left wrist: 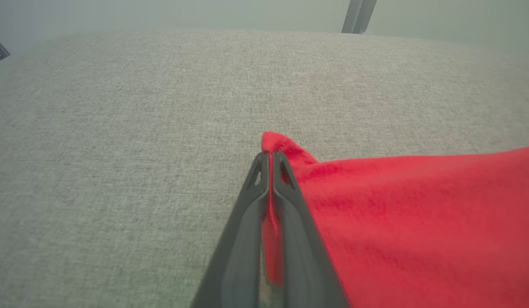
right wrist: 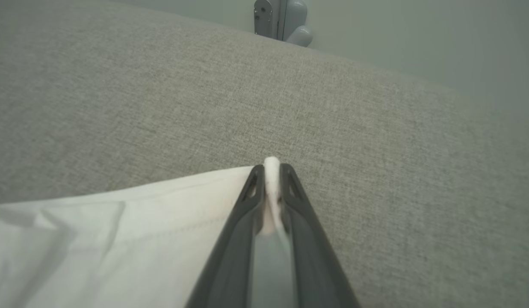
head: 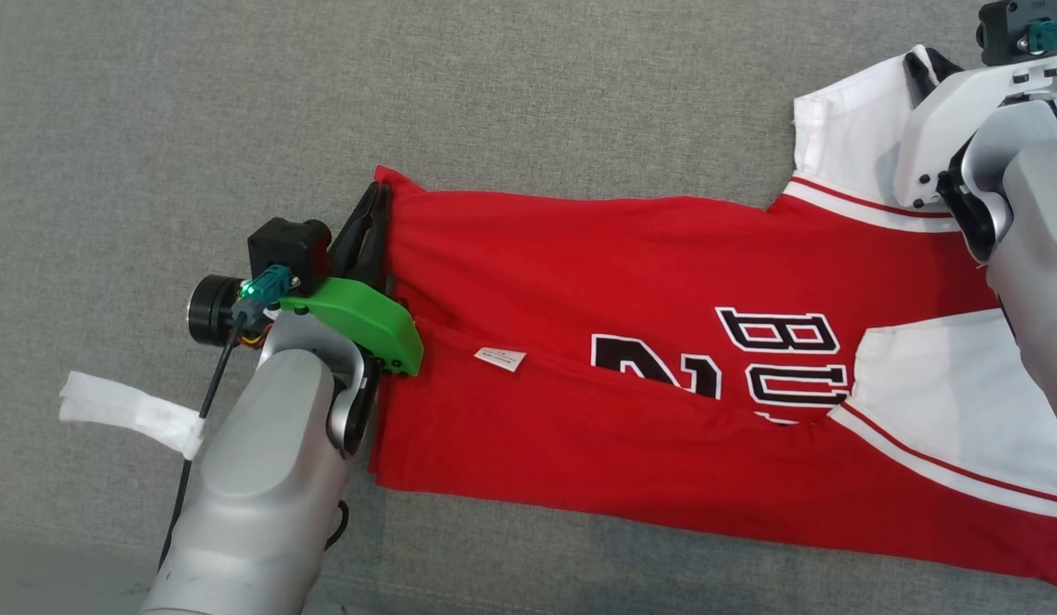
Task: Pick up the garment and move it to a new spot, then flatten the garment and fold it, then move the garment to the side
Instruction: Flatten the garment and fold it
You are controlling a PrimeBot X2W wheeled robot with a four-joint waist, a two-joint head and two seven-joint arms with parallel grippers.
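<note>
Though folds half-hide its lettering point(head: 776, 342), left fingers point(left wrist: 243, 231) and right fingers point(right wrist: 234, 239) pinch the jersey point(head: 579, 265).

Soft, diffuse light fills all three views. In the head view the grey cloth surface point(head: 195, 111) shows only a faint shadow under the left forearm point(head: 263, 461), and the garment point(head: 579, 282) reads sharp and strongly saturated. In the wrist views the left gripper point(left wrist: 270, 156) and the right gripper point(right wrist: 271, 167) blur toward the lens, the background point(left wrist: 204, 13) beyond the surface is hazy and unfocused, and the wide angle bows the surface's far edge.
</note>
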